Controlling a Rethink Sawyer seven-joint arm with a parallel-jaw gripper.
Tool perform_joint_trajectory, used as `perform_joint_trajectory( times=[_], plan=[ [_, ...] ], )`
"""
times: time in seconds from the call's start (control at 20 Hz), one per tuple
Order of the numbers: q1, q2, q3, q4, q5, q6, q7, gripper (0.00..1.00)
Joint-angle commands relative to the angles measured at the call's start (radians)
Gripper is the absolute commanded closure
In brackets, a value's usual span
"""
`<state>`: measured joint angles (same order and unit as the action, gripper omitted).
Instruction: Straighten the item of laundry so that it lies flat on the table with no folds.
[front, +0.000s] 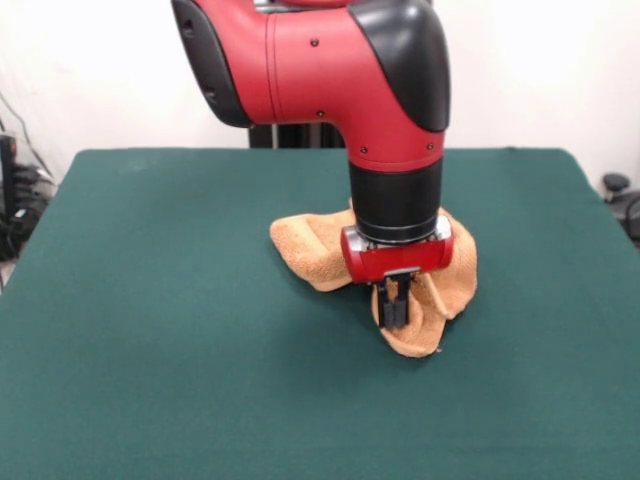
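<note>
A dark green table (150, 330) fills the frame, with a crumpled orange-tan towel (310, 250) lying right of centre

Beyond the worktop's far edge we see a plain pale wall (560, 70). Dark cables (20, 200) hang off its left edge, dark objects (620, 195) off its right.

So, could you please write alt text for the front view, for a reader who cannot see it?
A red and black robot arm reaches down over a crumpled orange-tan towel near the middle of a dark green table. Its tool sits low at the towel's near part. The towel is bunched in folds, not flat.
</note>
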<state>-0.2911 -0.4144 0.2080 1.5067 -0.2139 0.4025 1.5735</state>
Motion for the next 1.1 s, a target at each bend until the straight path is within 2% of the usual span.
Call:
perform_joint_trajectory(
  times=[0.05,0.5,0.7,1.0,1.05,1.1],
  plan=[
    [0.019,0.034,0.108,0.009,-0.044,0.113,-0.052,1.0],
    [0.032,0.033,0.093,0.0,-0.045,0.122,-0.042,1.0],
    [0.037,0.029,0.087,0.004,-0.048,0.087,-0.023,1.0],
    [0.039,0.03,0.086,-0.01,-0.052,0.123,-0.047,1.0],
    [0.039,0.031,0.087,-0.011,-0.051,0.13,-0.05,0.0],
    [0.038,0.031,0.089,-0.012,-0.051,0.132,-0.052,0.0]
  ],
)
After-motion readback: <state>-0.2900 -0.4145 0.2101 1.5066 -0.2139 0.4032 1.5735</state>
